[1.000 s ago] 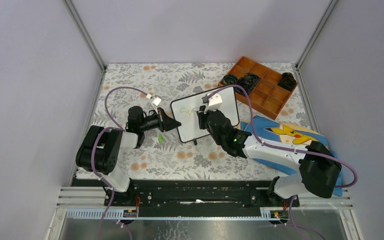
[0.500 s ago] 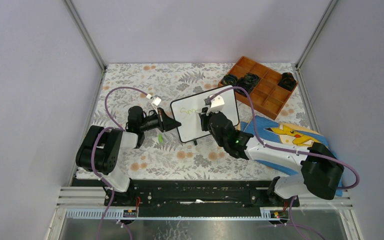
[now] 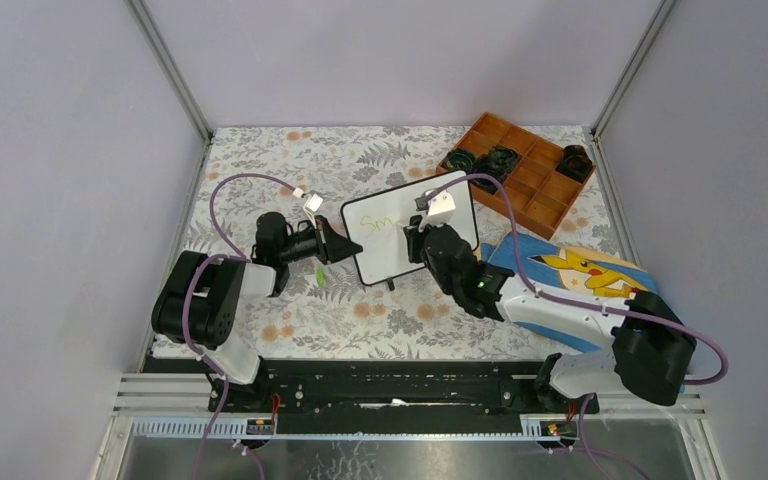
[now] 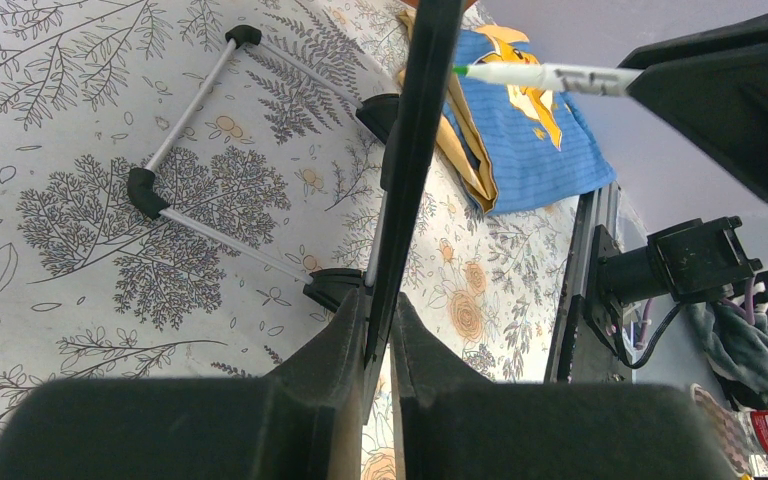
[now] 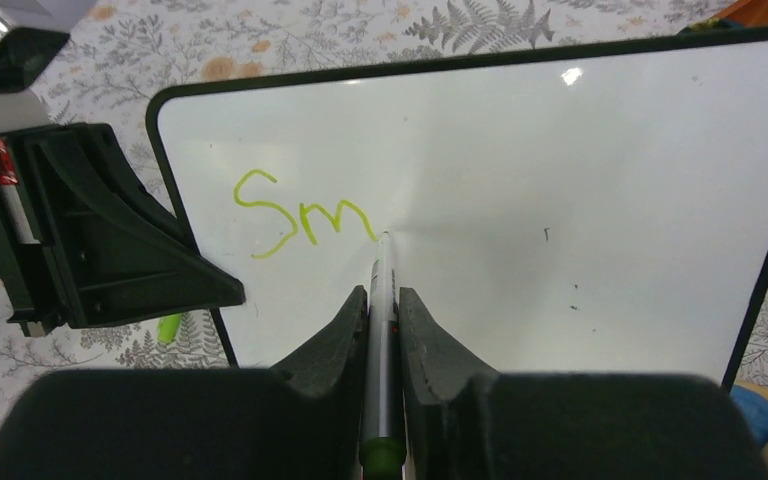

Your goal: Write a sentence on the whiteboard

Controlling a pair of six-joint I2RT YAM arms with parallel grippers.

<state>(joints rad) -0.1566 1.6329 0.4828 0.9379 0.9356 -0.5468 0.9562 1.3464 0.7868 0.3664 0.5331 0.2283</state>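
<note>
The whiteboard [image 3: 390, 240] stands tilted mid-table; it fills the right wrist view [image 5: 580, 190] and shows edge-on in the left wrist view [image 4: 415, 150]. My left gripper [image 3: 345, 246] is shut on its left edge [image 4: 380, 320]. My right gripper [image 3: 418, 240] is shut on a white marker [image 5: 380, 300] with a green end, its tip touching the board. The sentence [image 5: 305, 215] reads only "Sm" in green, also faint in the top view [image 3: 372, 220]. The marker [image 4: 540, 76] meets the board's face in the left wrist view.
A brown compartment tray [image 3: 525, 170] with dark items sits back right. A blue Pikachu cloth [image 3: 585, 270] lies under the right arm. A small green cap [image 3: 319, 274] lies on the floral tablecloth by the left gripper. The board's wire stand [image 4: 190, 150] rests behind it.
The green writing has grown from an "S" and the start of the "m" to "Sm". My right gripper and marker have shifted right along the board. The left gripper has not moved.
</note>
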